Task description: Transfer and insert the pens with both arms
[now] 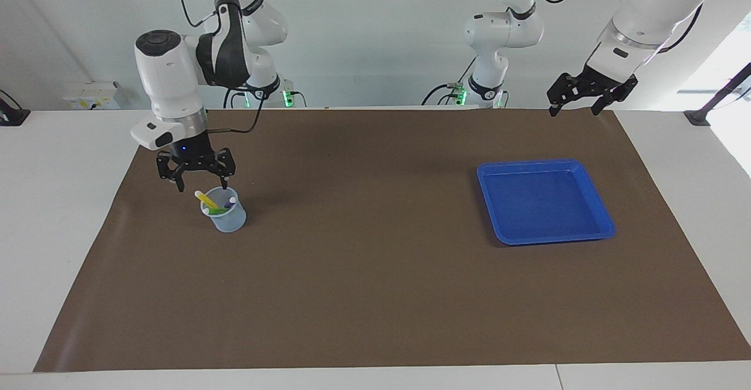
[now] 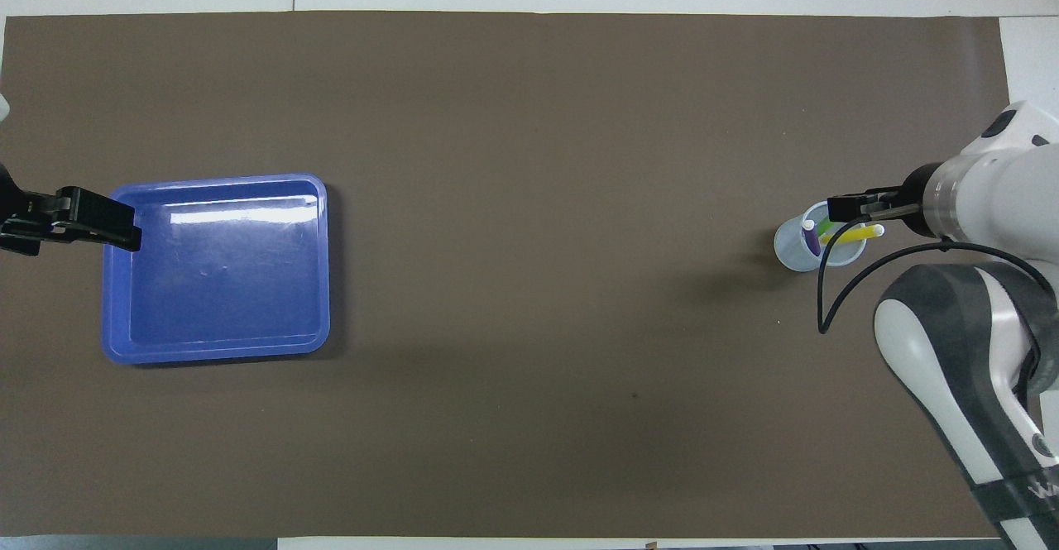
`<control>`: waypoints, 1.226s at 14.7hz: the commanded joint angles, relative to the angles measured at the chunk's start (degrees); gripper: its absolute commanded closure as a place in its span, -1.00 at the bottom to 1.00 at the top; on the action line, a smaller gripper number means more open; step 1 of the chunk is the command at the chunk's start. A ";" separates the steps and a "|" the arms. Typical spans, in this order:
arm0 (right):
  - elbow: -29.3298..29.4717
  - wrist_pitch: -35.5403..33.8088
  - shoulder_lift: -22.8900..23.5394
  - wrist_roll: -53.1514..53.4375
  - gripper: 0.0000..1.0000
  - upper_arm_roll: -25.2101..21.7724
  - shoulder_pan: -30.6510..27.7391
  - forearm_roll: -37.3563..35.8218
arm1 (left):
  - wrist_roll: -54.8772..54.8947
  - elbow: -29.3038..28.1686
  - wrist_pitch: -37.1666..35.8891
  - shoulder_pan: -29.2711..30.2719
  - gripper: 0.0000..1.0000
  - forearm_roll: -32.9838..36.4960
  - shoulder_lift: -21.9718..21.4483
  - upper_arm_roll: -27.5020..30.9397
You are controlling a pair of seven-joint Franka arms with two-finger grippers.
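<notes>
- All three pens (image 1: pixel 215 203) lean in the clear cup (image 1: pixel 224 216) near the mat's (image 1: pixel 375 296) right-arm end
- Right gripper (image 1: pixel 196 169) hangs above, jaws wide, empty: best lift straight clear
- Left gripper (image 1: pixel 589 90) waits, jaws wide, over the mat's tray end, blue tray (image 1: pixel 598 234) bare

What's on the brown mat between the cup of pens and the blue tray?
Nothing: between the cup and the blue tray, only bare brown mat shows, clearest overhead.
</notes>
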 commanded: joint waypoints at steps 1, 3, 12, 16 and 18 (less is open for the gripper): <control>9.44 -9.53 1.88 1.34 -1.00 -0.02 -0.06 2.75 | 0.22 -0.86 0.07 1.05 -1.00 0.58 -1.11 -0.50; 18.39 -18.05 4.69 2.21 -1.00 -0.29 -0.06 3.82 | 0.22 -1.13 0.07 1.05 -1.00 0.58 -1.20 -0.33; 27.42 -34.00 4.01 9.95 -1.00 -0.37 0.03 4.09 | 0.22 -1.13 0.07 1.05 -1.00 0.58 -1.20 -0.33; 25.56 -34.09 2.77 9.60 -1.00 -1.95 -0.15 6.27 | 0.22 -1.13 0.07 1.05 -1.00 0.58 -1.20 -0.33; 25.47 -34.18 2.68 9.52 -1.00 -3.36 -0.41 7.78 | 0.22 -1.13 0.07 1.05 -1.00 0.58 -1.20 -0.33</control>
